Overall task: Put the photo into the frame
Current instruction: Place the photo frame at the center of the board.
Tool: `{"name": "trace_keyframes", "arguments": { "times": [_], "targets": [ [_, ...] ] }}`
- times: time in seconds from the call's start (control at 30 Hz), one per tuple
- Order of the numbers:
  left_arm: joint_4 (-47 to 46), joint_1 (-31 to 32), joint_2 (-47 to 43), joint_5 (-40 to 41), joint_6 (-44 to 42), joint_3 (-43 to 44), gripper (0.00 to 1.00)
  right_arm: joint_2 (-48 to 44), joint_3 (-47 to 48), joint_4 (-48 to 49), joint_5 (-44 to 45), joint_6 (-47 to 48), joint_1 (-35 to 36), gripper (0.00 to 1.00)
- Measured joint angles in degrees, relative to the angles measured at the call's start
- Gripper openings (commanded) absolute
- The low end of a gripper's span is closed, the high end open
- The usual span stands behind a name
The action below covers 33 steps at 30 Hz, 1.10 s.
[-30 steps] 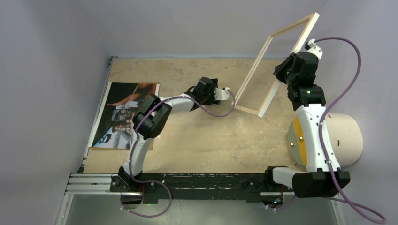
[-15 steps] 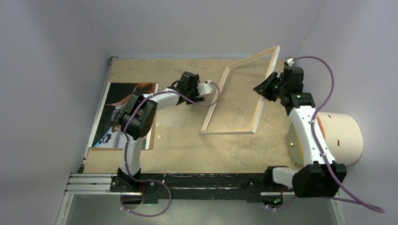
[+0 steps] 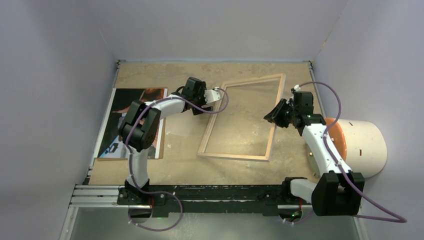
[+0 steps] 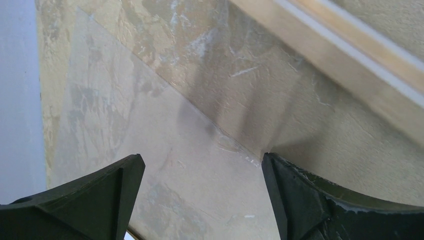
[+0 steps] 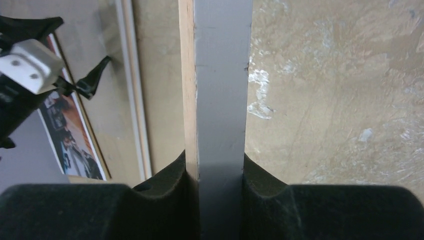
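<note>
At the far left of the desk [image 3: 210,172] the photo [image 3: 117,127] lies flat, face up, with its long side along the left edge. A strip of brown board [image 3: 161,150] shows under its right and near sides. The left arm [image 3: 150,112] reaches across the photo's right side.

The left pincer [image 4: 199,165] hangs just beside the frame's far-left corner, and its fingers [image 4: 107,195] are spread wide apart with nothing between them. Its wrist view looks down on a clear sheet [image 4: 150,145] lying flat on the desk, one edge running to the right finger. A frame rail crosses the upper right of that view.

The frame [image 3: 235,156] sits in the middle of the desk, well apart from the photo. It is turned askew, with its wood-coloured face up and bare desk showing through the opening. It lies low, but I cannot tell whether the right rail rests on the desk.

The right pincer [image 5: 220,170] is clamped on that right rail about halfway along, one finger on each side of it. From the right wrist the rail shows a white face and a wood edge.

Further right, past the desk's edge, a pale drum [image 3: 367,147] lies on its side behind the right arm, with an orange disc [image 3: 334,134] at its left end.
</note>
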State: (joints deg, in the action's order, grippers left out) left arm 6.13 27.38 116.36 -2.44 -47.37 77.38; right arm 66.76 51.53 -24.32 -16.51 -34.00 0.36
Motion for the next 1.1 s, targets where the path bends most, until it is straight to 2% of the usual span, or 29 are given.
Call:
{"name": "trace_keyframes", "arguments": {
  "times": [0.2,0.53,0.67,0.83,1.03,1.1],
  "targets": [
    [-0.28,0.00,-0.76,-0.35,-0.22,-1.33,0.96,3.15,-4.83,3.13,-0.50,1.68,0.11,0.00],
    [-2.67,1.38,-1.53,0.90,-1.44,-3.43,0.96,12.44,-8.24,4.28,0.33,4.46,0.83,0.10],
    [-3.76,3.23,-1.77,1.27,-1.68,-4.17,0.96,15.54,-8.28,5.68,1.84,5.22,0.85,0.17],
    [-4.46,5.46,-2.71,2.49,-2.19,-5.73,0.96,18.97,-8.26,6.08,5.46,7.02,0.85,0.39],
    [-4.15,6.58,-3.06,2.64,-2.71,-6.05,0.96,18.91,-7.45,7.32,6.99,6.56,0.87,0.67],
    [-4.07,7.08,-3.17,2.58,-2.71,-6.19,0.96,18.58,-7.39,7.67,7.72,6.54,1.07,0.79]
  ]
}}
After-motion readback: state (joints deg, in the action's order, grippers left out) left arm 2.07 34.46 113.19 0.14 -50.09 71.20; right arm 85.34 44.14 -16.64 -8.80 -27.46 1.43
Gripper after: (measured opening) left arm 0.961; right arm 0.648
